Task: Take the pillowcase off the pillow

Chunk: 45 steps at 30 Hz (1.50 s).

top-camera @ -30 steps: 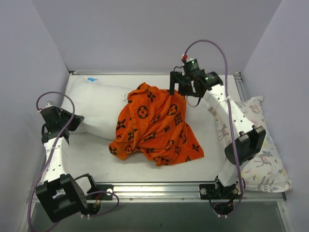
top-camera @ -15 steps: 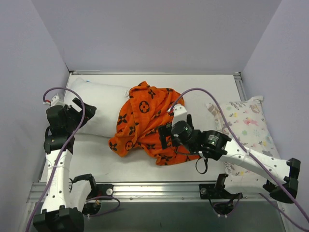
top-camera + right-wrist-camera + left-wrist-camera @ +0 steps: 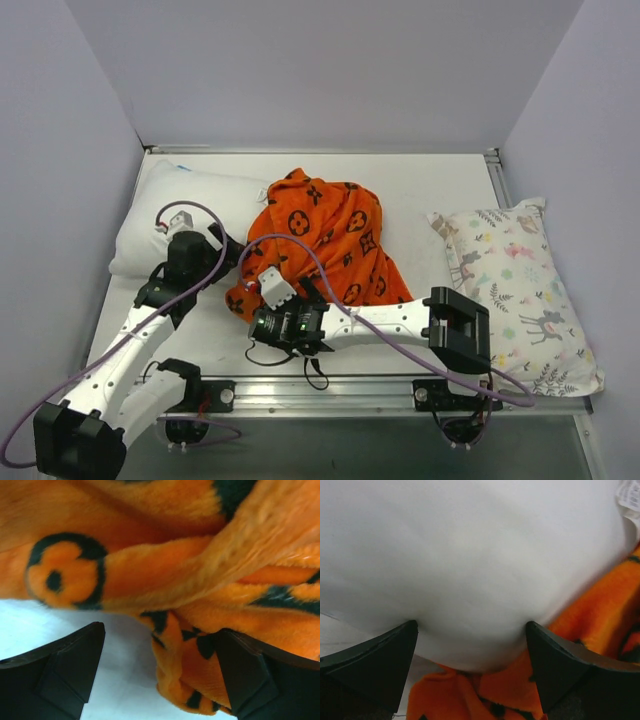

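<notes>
Showing one bright orange pillowcase heaped at mid-table, with its left side lapping the right end of one plain white pillow at far left. Counting two grippers, both spread wide and gripping nothing. Finding the left gripper close against the pillow's bulging white edge, jaws on either side, orange cloth just below. Finding the right gripper low over the white table at the pillowcase's near-left hem, jaws straddling one hanging fold. Noting one pastel animal-print pillow well apart at the right edge.
</notes>
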Tool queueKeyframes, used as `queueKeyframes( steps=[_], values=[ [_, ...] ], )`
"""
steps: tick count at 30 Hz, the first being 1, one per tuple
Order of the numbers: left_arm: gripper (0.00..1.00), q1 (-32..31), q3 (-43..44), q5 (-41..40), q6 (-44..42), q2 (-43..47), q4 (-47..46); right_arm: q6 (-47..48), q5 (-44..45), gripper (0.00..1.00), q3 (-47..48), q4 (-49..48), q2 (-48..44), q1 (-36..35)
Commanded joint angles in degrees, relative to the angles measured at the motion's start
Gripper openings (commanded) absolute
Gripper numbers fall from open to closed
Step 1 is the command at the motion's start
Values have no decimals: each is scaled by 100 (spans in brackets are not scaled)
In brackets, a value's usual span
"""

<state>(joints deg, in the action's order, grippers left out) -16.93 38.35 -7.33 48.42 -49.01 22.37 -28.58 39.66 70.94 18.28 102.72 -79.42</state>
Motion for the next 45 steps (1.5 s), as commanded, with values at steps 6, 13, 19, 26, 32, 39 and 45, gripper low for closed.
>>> queueKeyframes(
  steps=[6,13,19,26,32,39,45],
  values=[
    [55,58,216,-1051,378,-1224,-1077,-631,1447,10,474,1079,197,216],
    [0,892,621,-770,168,-1480,-805,-1114,1484,0,-606,1432,-962,636],
    [0,1910,823,-217,-236,-1348,-594,-1168,1177,0,-1635,1573,-2509,1358],
    [0,2570,1043,214,-439,-1365,-400,-650,685,0,-2119,1687,-4118,2860],
    [0,2870,1157,425,-518,-1383,-321,-61,104,0,-1515,1679,-4813,3915],
    [0,2941,1210,645,-588,-1365,-286,335,-1354,0,21,1617,-4465,4611],
    [0,2932,929,733,-685,-1181,-339,704,-1444,0,1508,1625,-3550,4514]
  ],
)
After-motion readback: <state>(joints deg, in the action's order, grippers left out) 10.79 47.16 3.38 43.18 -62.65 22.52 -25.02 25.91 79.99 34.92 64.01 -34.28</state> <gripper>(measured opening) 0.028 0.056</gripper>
